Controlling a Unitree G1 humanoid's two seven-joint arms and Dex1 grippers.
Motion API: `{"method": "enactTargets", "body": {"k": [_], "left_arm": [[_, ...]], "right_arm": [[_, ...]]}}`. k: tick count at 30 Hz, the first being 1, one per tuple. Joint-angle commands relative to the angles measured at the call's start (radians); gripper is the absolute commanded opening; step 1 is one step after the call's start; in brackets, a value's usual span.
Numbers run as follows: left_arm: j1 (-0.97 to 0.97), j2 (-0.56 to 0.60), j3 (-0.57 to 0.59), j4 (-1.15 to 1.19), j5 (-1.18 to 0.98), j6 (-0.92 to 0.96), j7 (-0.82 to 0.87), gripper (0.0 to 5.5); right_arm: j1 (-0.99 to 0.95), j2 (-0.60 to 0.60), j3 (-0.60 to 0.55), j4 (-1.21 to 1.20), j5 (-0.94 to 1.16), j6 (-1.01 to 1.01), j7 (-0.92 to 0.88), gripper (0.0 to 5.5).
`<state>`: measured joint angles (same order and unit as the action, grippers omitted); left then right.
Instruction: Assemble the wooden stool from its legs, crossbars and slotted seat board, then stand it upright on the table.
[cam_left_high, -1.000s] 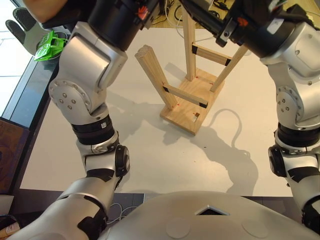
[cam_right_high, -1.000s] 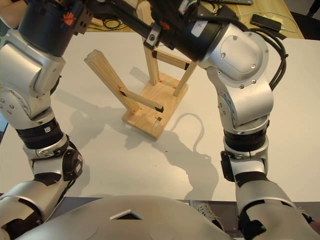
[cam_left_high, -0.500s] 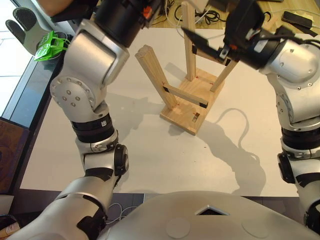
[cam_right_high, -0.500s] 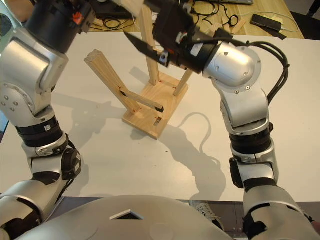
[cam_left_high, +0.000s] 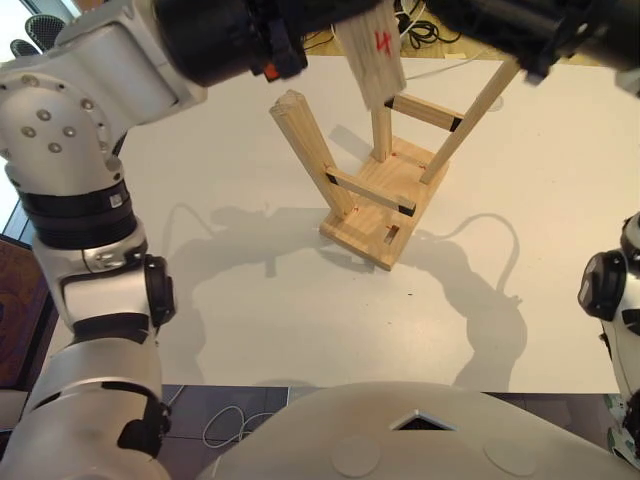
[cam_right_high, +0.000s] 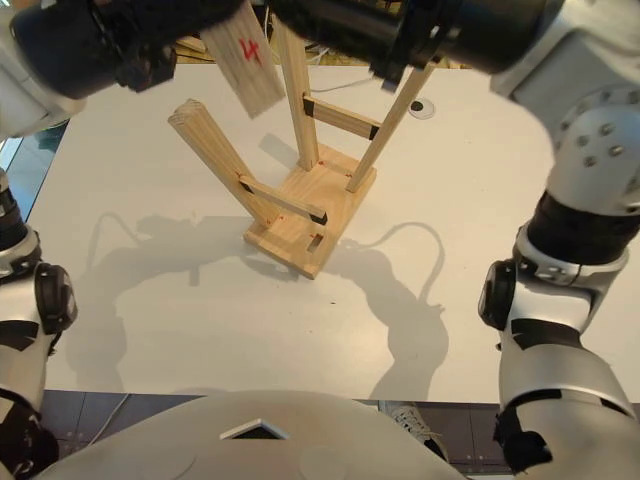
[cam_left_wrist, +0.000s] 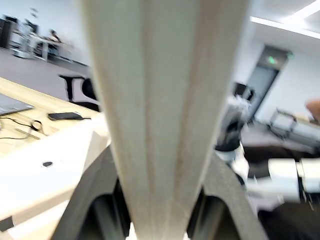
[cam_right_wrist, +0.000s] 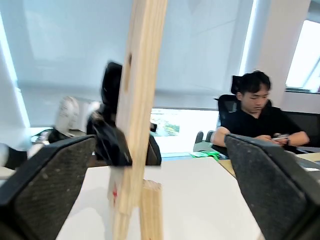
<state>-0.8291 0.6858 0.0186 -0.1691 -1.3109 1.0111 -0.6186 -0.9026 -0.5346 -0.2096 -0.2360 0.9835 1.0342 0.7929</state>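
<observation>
The stool stands upside down on the white table (cam_left_high: 250, 300). Its seat board (cam_left_high: 362, 228) lies flat. Three legs rise from it: a leaning one (cam_left_high: 308, 145), a middle one (cam_left_high: 380, 130) and a right one (cam_left_high: 468, 115). Crossbars (cam_left_high: 372, 192) (cam_left_high: 425, 112) join them, and one slot (cam_left_high: 392, 233) is empty. My left gripper (cam_left_wrist: 160, 205) is shut on a loose leg (cam_left_high: 370, 50) with a red mark, held above the stool's far side. My right gripper (cam_right_wrist: 160, 185) is open at the loose leg, pads (cam_right_wrist: 45, 190) wide apart on either side of it.
Cables (cam_left_high: 420, 30) lie at the table's far edge, behind the stool. A small dark disc (cam_right_high: 427, 105) sits on the table to the right of the stool. The near half of the table is bare.
My left arm has swung the red-marked leg in above the stool. The right gripper has opened wide at the red-marked leg. The stool has stayed put.
</observation>
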Motion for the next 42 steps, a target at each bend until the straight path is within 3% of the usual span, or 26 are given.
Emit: {"method": "enactTargets", "body": {"k": [1,5,11,24,34,42], "left_arm": [[-0.072,0.074,-0.085,-0.010,0.163,-0.014,-0.202,1.01],[-0.075,0.090,-0.163,-0.050,0.264,-0.009,-0.355,1.01],[-0.019,0.087,-0.185,-0.164,0.269,0.048,-0.424,1.01],[0.008,0.084,-0.208,-0.212,0.328,0.087,-0.443,1.01],[0.015,0.077,-0.206,-0.208,0.371,0.078,-0.463,1.01],[0.009,0.072,-0.205,-0.191,0.394,0.060,-0.484,1.01]], "right_arm": [[-0.090,-0.005,-0.074,0.034,0.204,0.129,-0.081,4.74],[-0.148,0.006,-0.076,0.077,0.359,0.218,-0.210,4.74],[-0.127,0.028,-0.003,0.019,0.427,0.239,-0.326,4.74],[-0.052,0.030,0.043,-0.048,0.544,0.185,-0.472,2.44],[-0.034,0.029,0.060,-0.047,0.592,0.136,-0.537,1.04],[-0.021,0.038,0.068,-0.055,0.628,0.094,-0.568,1.02]]}}
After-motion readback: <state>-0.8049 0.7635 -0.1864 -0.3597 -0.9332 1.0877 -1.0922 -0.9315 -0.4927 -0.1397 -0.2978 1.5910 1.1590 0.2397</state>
